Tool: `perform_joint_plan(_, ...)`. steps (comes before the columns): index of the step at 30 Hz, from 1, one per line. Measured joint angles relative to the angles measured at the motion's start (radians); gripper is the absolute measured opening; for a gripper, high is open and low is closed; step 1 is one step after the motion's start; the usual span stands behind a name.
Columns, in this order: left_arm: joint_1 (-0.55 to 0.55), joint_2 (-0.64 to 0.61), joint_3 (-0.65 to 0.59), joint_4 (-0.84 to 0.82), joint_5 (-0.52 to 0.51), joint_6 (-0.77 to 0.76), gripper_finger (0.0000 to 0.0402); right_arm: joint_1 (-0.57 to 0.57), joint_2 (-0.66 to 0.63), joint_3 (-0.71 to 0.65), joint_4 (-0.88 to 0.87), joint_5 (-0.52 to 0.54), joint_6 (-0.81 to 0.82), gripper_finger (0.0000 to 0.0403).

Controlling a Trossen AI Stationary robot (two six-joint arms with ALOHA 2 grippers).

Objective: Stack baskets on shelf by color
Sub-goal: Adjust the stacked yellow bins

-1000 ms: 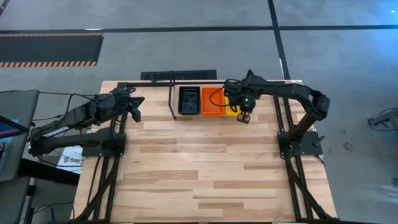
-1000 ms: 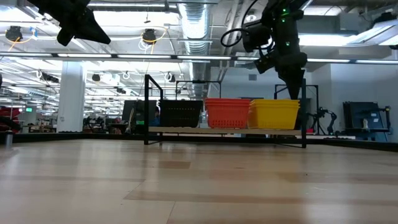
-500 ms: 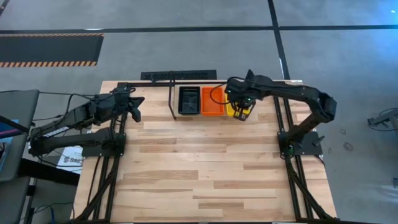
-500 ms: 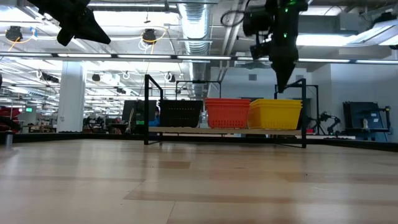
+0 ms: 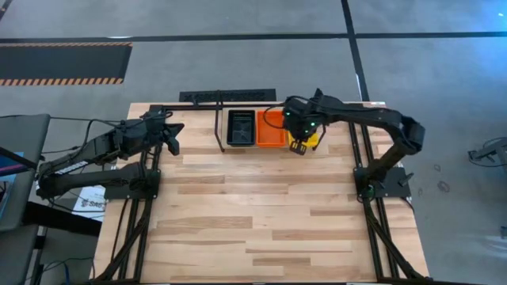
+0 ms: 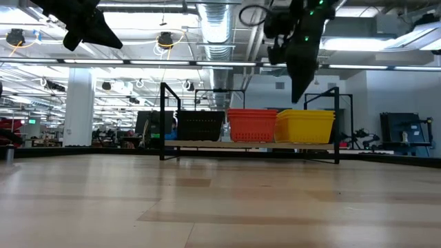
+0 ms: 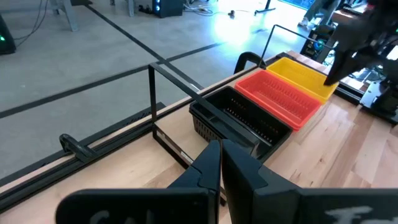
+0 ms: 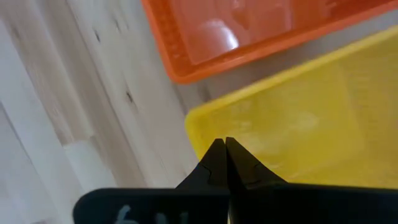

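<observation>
Three basket stacks stand side by side on the shelf at the table's far edge: black baskets, red-orange baskets and yellow baskets. In the high view my right arm hides most of the yellow stack. My right gripper is shut. It points steeply down above the yellow stack's near left corner and is clear of it. My left gripper is shut and hangs high at the table's far left, left of the shelf.
The shelf's upright posts stand at either end of the basket row. A black tube frame edges the table's far side. The wooden tabletop in front of the shelf is bare boards.
My right gripper has risen from beside the yellow stack and moved a little toward the table's left. It has tipped to point more steeply down and has stayed shut. The baskets have not moved.
</observation>
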Motion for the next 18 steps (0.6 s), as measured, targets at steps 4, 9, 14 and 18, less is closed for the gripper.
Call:
perform_joint_plan(4, 0.0, 0.0, 0.0, 0.0, 0.0, 0.0, 0.0, 0.007, 0.072, 0.0, -0.003, -0.004, -0.037, 0.0001)
perform_joint_plan(9, 0.0, 0.0, 0.0, 0.0, 0.006, 0.001, 0.0, 0.006, 0.105, 0.0, 0.005, -0.005, -0.053, 0.0001)
perform_joint_plan(14, 0.0, 0.0, 0.0, 0.0, 0.006, 0.002, 0.0, 0.004, 0.106, 0.0, 0.041, -0.005, -0.056, 0.0001)
perform_joint_plan(18, 0.0, 0.0, 0.0, 0.0, 0.006, 0.005, 0.0, -0.011, 0.099, 0.0, 0.08, -0.006, -0.056, 0.0001)
